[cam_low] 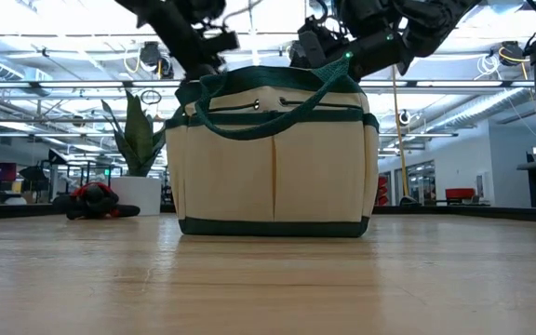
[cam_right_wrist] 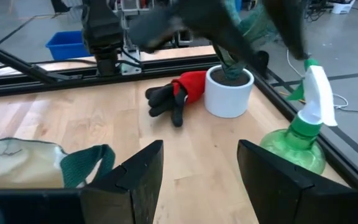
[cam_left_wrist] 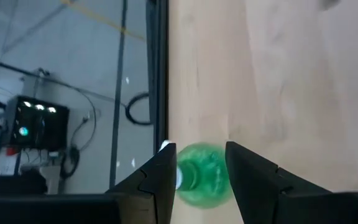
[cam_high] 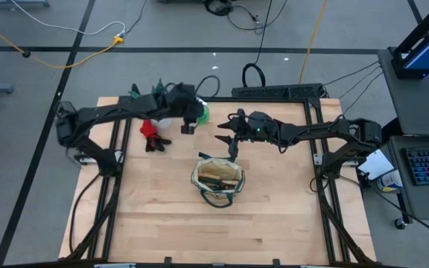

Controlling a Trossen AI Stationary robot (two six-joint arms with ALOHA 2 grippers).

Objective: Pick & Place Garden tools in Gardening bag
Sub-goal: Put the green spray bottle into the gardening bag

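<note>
The green spray bottle [cam_right_wrist: 294,146] with its white nozzle stands upright on its base near the table's far edge. My left gripper [cam_left_wrist: 201,152] hovers above it, open; the bottle [cam_left_wrist: 201,177] shows between its fingers from above, untouched. A red and black glove [cam_high: 153,135] lies flat on the table beside the white pot [cam_right_wrist: 229,92]. The beige gardening bag [cam_high: 217,181] stands mid-table on its base, with wooden-handled tools [cam_high: 218,177] inside. My right gripper [cam_right_wrist: 197,180] hangs open above the table just beyond the bag, with nothing between its fingers.
The spiky green plant [cam_low: 138,130] in its white pot stands at the far left, partly under my left arm. Black frame rails [cam_high: 274,92] run along the table's far edge and sides. Bare wood [cam_high: 214,231] lies on the near side of the bag.
</note>
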